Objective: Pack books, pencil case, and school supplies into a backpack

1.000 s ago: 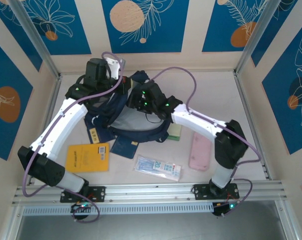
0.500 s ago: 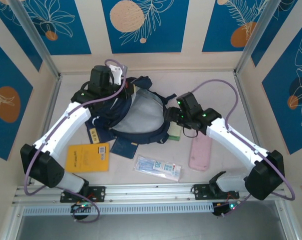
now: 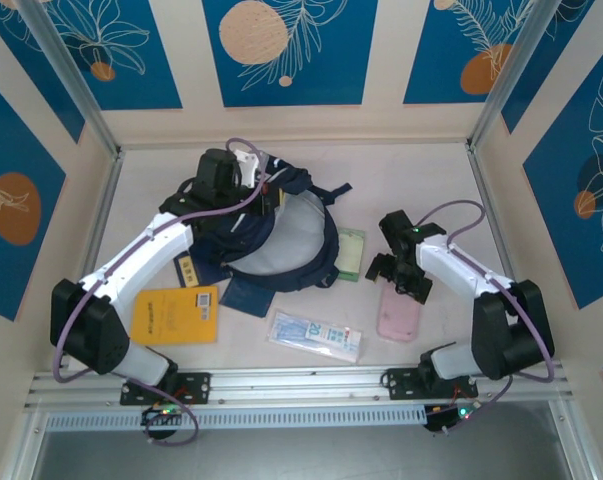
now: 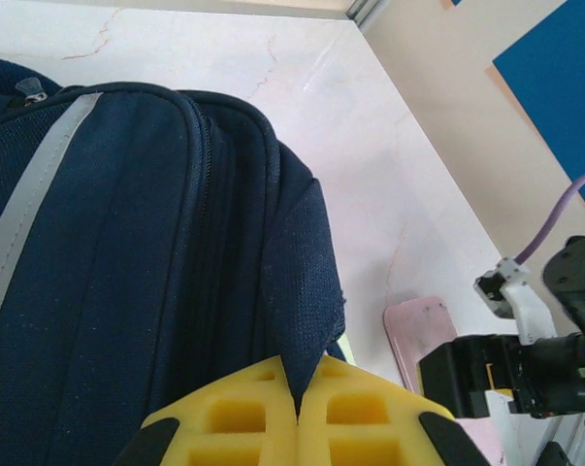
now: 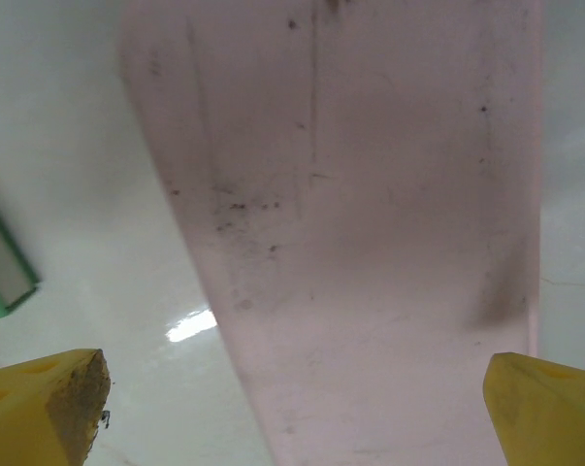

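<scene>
Backpack (image 3: pixel 276 235) sits with a fold of its navy fabric pinched between the left gripper's (image 4: pixel 297 416) fingers (image 4: pixel 224 427). The right gripper's (image 5: pixel 292 408) fingers (image 5: pixel 40 408) are spread wide, with the pink pencil case (image 5: pixel 350 194) between and beneath them.

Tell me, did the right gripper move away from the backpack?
Yes. The right gripper swung right and toward the near edge, from over the backpack, past the green pad, to hover open over the pink pencil case.

A pale marbled table (image 3: pixel 411 170) sits between blue leaf-print walls (image 3: pixel 321 70).
</scene>
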Robot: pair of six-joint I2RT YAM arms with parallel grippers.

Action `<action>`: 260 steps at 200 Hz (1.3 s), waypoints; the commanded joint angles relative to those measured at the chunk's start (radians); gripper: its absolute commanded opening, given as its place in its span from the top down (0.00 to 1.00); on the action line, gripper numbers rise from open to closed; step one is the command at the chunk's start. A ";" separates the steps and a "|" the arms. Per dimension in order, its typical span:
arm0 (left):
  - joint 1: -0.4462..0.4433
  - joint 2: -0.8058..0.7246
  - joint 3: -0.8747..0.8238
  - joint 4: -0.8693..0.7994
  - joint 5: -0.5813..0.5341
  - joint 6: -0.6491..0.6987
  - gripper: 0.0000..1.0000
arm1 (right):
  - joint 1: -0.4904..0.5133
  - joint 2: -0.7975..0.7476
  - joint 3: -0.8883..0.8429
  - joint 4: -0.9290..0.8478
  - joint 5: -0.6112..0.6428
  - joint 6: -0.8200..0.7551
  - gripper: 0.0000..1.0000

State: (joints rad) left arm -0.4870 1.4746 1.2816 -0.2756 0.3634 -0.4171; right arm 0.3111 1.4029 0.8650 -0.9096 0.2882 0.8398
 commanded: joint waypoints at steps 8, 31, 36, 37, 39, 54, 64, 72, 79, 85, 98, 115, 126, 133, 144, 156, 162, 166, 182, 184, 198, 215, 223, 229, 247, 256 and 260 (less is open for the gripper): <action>-0.009 -0.012 0.002 0.031 -0.029 0.028 1.00 | -0.022 0.055 -0.017 0.000 -0.027 -0.048 0.01; -0.015 -0.016 0.002 0.026 -0.039 0.038 1.00 | -0.035 0.081 -0.017 -0.006 -0.002 -0.072 0.01; -0.015 -0.016 0.002 0.027 -0.038 0.038 1.00 | -0.035 0.085 -0.016 -0.010 0.006 -0.077 0.01; -0.015 -0.016 0.002 0.026 -0.039 0.038 1.00 | -0.035 0.086 -0.015 -0.011 0.007 -0.078 0.01; -0.015 -0.015 0.002 0.026 -0.039 0.038 1.00 | -0.035 0.087 -0.014 -0.013 0.011 -0.078 0.01; -0.015 -0.011 0.004 0.024 -0.037 0.037 1.00 | -0.035 0.096 -0.014 -0.020 0.025 -0.096 0.01; -0.015 -0.010 0.006 0.025 -0.035 0.035 1.00 | -0.037 0.102 -0.014 -0.028 0.034 -0.099 0.01; -0.014 -0.010 0.005 0.024 -0.034 0.035 1.00 | -0.038 0.106 -0.013 -0.026 0.025 -0.105 0.01; -0.014 -0.010 0.004 0.025 -0.032 0.035 1.00 | -0.037 0.108 -0.011 -0.026 0.019 -0.110 0.01; -0.014 -0.010 0.003 0.025 -0.032 0.034 1.00 | -0.038 0.111 -0.008 -0.029 0.023 -0.110 0.01; -0.015 -0.010 0.004 0.025 -0.035 0.035 1.00 | -0.038 0.117 0.001 -0.041 0.029 -0.111 0.01; -0.014 -0.010 0.004 0.025 -0.035 0.035 1.00 | -0.038 0.120 0.003 -0.047 0.029 -0.109 0.01; -0.015 -0.011 0.006 0.024 -0.035 0.037 1.00 | -0.038 0.123 0.002 -0.049 0.023 -0.108 0.01; -0.015 -0.011 0.007 0.022 -0.035 0.039 1.00 | -0.038 0.125 0.003 -0.046 0.019 -0.110 0.01; -0.014 -0.010 0.008 0.020 -0.038 0.040 1.00 | -0.039 0.125 0.003 -0.047 0.012 -0.114 0.01; -0.014 -0.010 0.007 0.020 -0.037 0.040 1.00 | -0.038 0.124 0.006 -0.046 0.005 -0.118 0.01; -0.015 -0.010 0.006 0.020 -0.038 0.040 1.00 | -0.039 0.123 0.006 -0.050 0.002 -0.117 0.01; -0.014 -0.009 0.006 0.020 -0.037 0.040 1.00 | -0.038 0.123 0.008 -0.055 0.002 -0.116 0.01; -0.015 -0.005 0.006 0.023 -0.033 0.036 1.00 | -0.036 0.125 0.016 -0.078 0.011 -0.108 0.01; -0.014 -0.005 0.007 0.023 -0.032 0.035 1.00 | -0.035 0.125 0.017 -0.079 0.011 -0.107 0.01; -0.013 -0.004 0.007 0.023 -0.026 0.034 1.00 | -0.031 0.131 0.024 -0.090 0.025 -0.104 0.01; -0.015 -0.007 0.007 0.023 -0.029 0.035 1.00 | -0.028 0.144 0.029 -0.098 0.028 -0.097 0.01; -0.015 -0.007 0.007 0.021 -0.030 0.036 1.00 | -0.026 0.150 0.029 -0.096 0.022 -0.099 0.01; -0.015 -0.008 0.007 0.021 -0.029 0.038 1.00 | -0.027 0.154 0.030 -0.094 0.023 -0.099 0.01; -0.015 -0.010 0.007 0.020 -0.033 0.039 1.00 | -0.026 0.161 0.022 -0.085 0.016 -0.099 0.01; -0.014 -0.010 0.007 0.020 -0.033 0.040 1.00 | -0.028 0.166 0.016 -0.078 0.004 -0.095 0.01; -0.014 -0.011 0.007 0.021 -0.032 0.040 1.00 | -0.029 0.168 0.013 -0.074 -0.003 -0.093 0.01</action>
State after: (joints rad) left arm -0.5007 1.4746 1.2816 -0.2764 0.3553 -0.4011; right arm 0.2802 1.5429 0.8845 -0.9703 0.3141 0.7387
